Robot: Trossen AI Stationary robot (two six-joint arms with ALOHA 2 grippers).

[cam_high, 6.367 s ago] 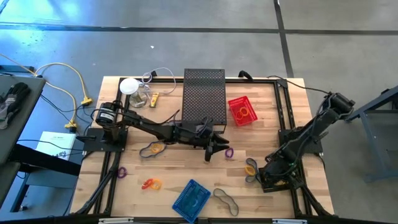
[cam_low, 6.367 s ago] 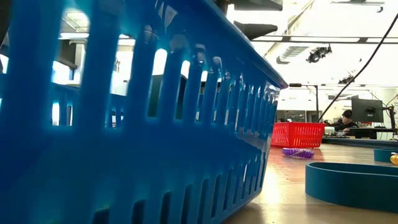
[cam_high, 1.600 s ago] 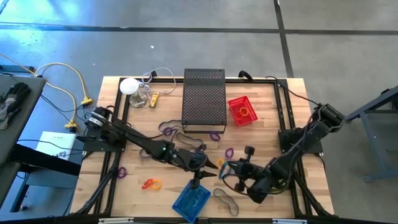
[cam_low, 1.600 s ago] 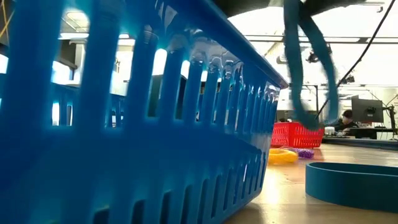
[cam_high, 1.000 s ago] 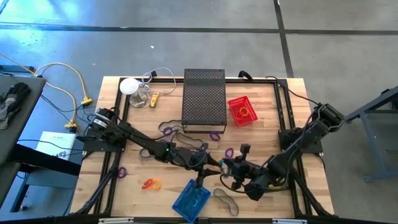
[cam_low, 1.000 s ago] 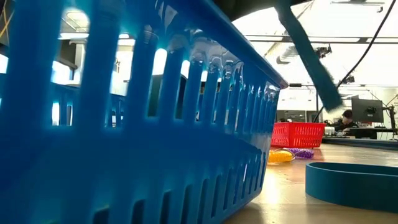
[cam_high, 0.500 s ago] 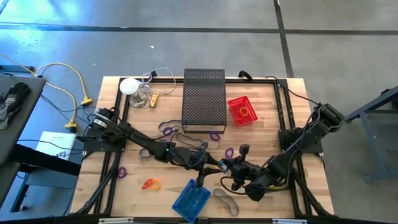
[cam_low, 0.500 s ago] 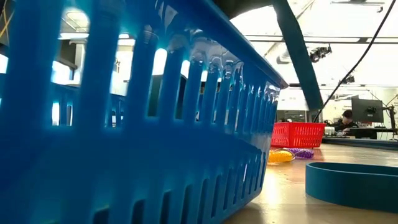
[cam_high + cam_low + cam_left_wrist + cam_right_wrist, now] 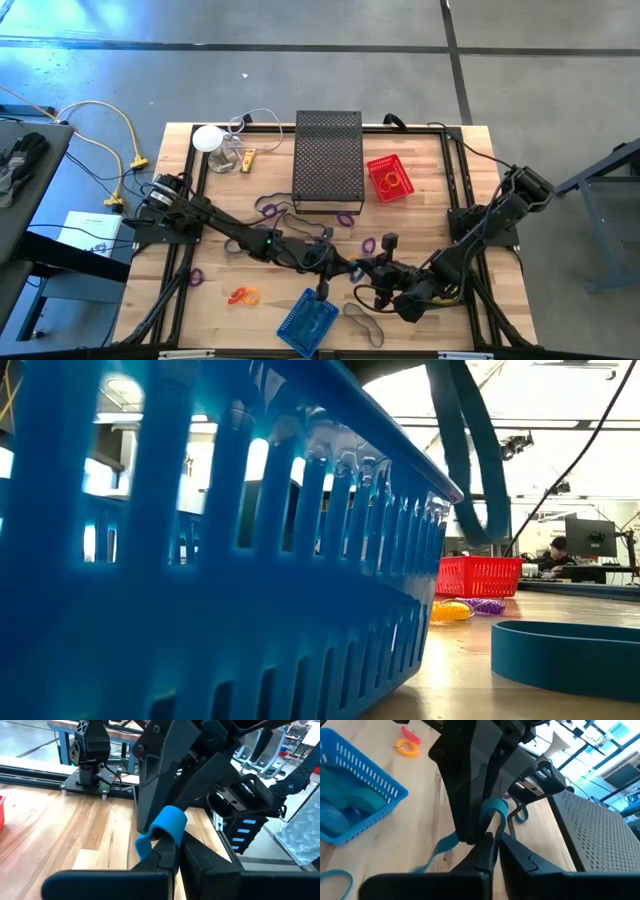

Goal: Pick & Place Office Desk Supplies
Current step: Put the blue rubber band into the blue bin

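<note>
Both grippers' jaws pinch one blue band (image 9: 492,810) between them. Just beside them, the blue basket (image 9: 308,320) holds blue bands; the red basket (image 9: 389,178), farther off, holds orange ones

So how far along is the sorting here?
Partly done. The red basket holds orange loops, and the blue basket has blue pieces in it. In hand: a blue band, pinched by both the left gripper and the right gripper. Left: loose bands on the table, among them an orange band, a grey band and a purple band.
</note>
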